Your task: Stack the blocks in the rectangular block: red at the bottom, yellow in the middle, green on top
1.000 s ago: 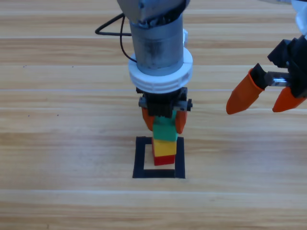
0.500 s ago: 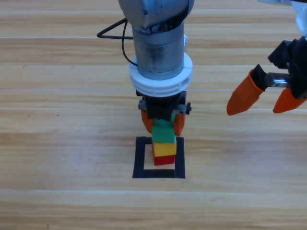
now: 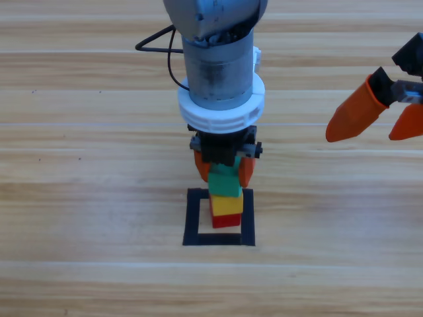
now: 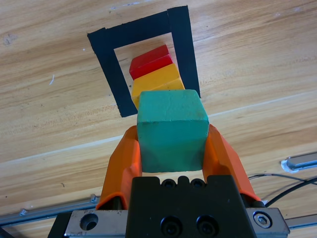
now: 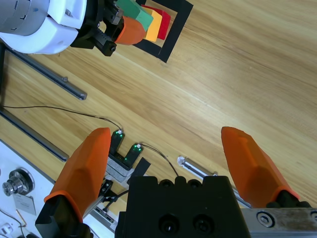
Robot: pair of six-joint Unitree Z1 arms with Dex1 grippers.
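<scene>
Left wrist view shows the left gripper [image 4: 172, 144] clamped on the green cube [image 4: 171, 130], one jaw against each side, the cube sitting atop yellow [image 4: 156, 83] and red [image 4: 151, 59] inside the tape square [image 4: 105, 74]. Off to the side, the right gripper [image 3: 382, 119] hangs above the counter [image 3: 79, 198], jaws wide apart, holding nothing.

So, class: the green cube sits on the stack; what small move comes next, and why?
Probably open the left end effector: its jaws grip the green cube, which looks seated on the yellow cube over the red cube inside the tape square.
</scene>
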